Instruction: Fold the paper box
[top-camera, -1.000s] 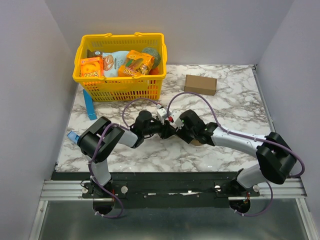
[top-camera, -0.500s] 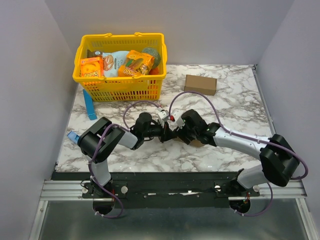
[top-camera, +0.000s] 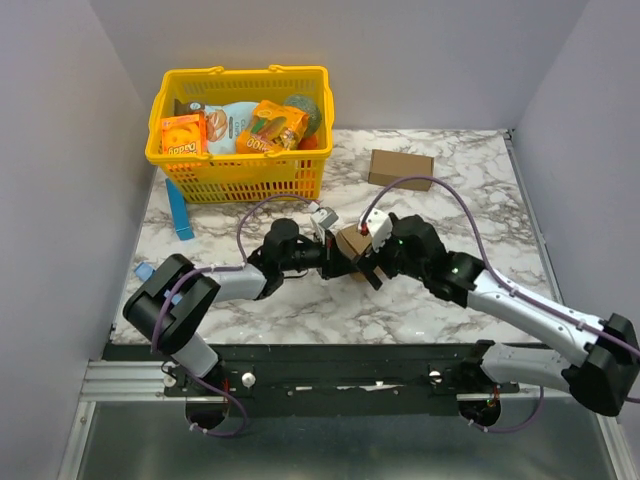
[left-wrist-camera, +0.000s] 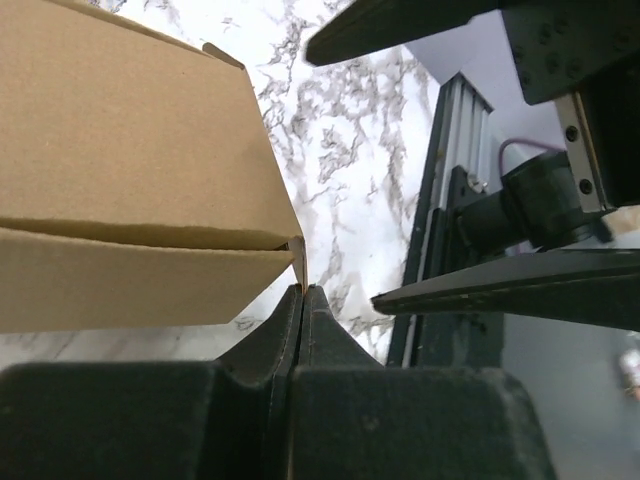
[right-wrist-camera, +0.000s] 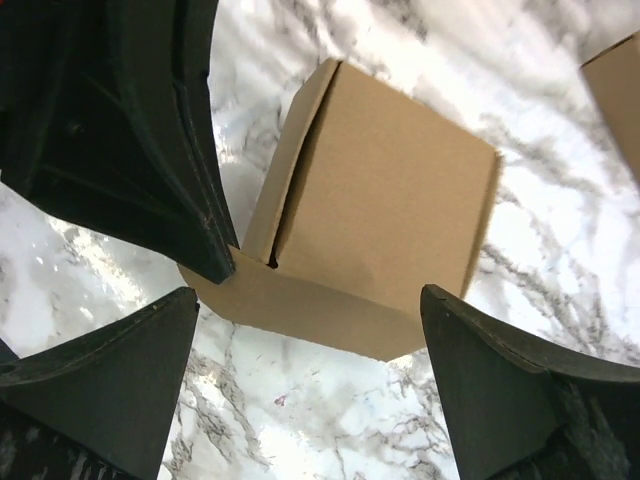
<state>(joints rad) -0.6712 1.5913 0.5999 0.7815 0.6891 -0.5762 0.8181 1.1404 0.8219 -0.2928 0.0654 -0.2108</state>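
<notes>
Holds the paper box (top-camera: 350, 242) near the middle of the marble surface (top-camera: 470, 200), between the two arms. Pinches a thin cardboard edge at one corner of it with the left tool (left-wrist-camera: 302, 293), jaws pressed tight together on that edge. Spreads the right tool (right-wrist-camera: 308, 300) wide around the box, one finger (right-wrist-camera: 100, 380) on either side; cannot tell whether either touches the cardboard. Shows a squarish brown carton, one side panel slightly ajar along its seam. Farther back on the surface, well apart: a longer brown carton (top-camera: 400, 168) and a yellow basket (top-camera: 240, 178) with orange snack boxes (top-camera: 182, 133) inside; just beside the basket's left corner, a blue object (top-camera: 180, 212).
</notes>
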